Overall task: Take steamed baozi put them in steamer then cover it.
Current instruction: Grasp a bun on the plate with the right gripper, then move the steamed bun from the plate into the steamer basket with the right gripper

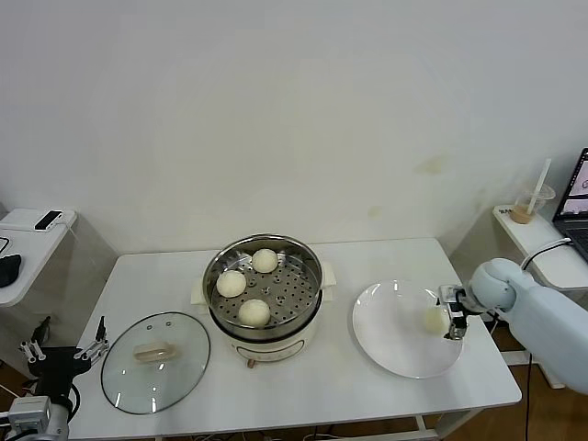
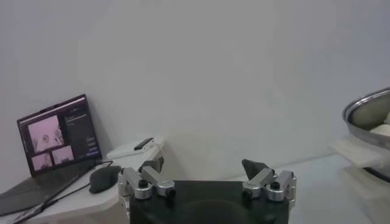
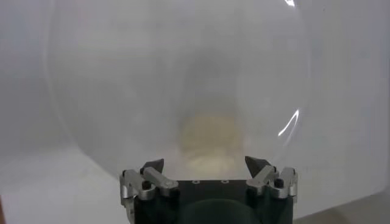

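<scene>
Three baozi [image 1: 254, 311] sit in the steamer [image 1: 307, 276] at the table's middle, and the fourth bun [image 1: 435, 319] lies on the plate [image 1: 390, 342] to the right, near its right edge. The right gripper [image 1: 449, 317] is right at that bun from the right side, jaws spread wide and nothing clamped; in its wrist view the bun [image 3: 209, 141] lies just ahead, between the open fingers [image 3: 153, 167]. The left gripper [image 1: 66, 347] is held high off the table's near left corner, jaws apart and empty, with the cover [image 1: 154, 361] flat on the table just right of it. Risks from here: closing too hard could squash the soft dough, closing off-centre could roll the bun off the plate's rim, and a low approach could nudge the plate itself. The cover's glass lies flat, so a grab at its handle [image 1: 153, 351] could slip. Hard to tell from the head view whether the fingers touch the bun yet; the right arm is cut off at the edge, and the left arm is mostly out of sight.
</scene>
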